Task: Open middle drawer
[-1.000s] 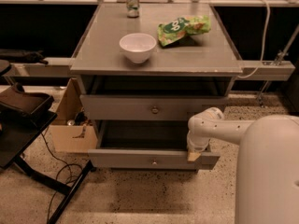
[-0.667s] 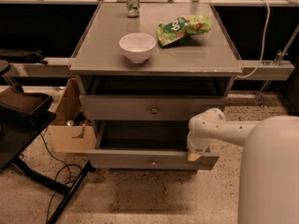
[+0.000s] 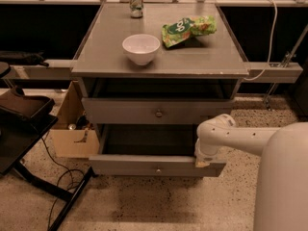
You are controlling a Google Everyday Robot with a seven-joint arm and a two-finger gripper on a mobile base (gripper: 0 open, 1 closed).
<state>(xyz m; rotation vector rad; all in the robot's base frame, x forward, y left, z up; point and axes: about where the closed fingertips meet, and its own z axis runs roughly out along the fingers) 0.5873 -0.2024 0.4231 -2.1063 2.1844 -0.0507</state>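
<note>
The top drawer [image 3: 125,111] is the grey front with a small round knob [image 3: 158,113], just under a dark gap below the tabletop. Below it, the shorter-fronted middle drawer [image 3: 120,166] stands pulled out, its dark inside showing and its knob [image 3: 158,169] at the centre. My gripper [image 3: 202,161] hangs from the white arm [image 3: 231,134] at the right front corner of that lower drawer. It is slightly above and to the right of the middle drawer's knob, not touching it.
On the grey tabletop [image 3: 207,57] stand a white bowl [image 3: 141,47], a green snack bag [image 3: 188,29] and a can [image 3: 136,2]. A cardboard box [image 3: 72,136] sits left of the cabinet, with a black stand [image 3: 21,112] and cables [image 3: 57,177] beside it. My white body [image 3: 284,177] fills the lower right.
</note>
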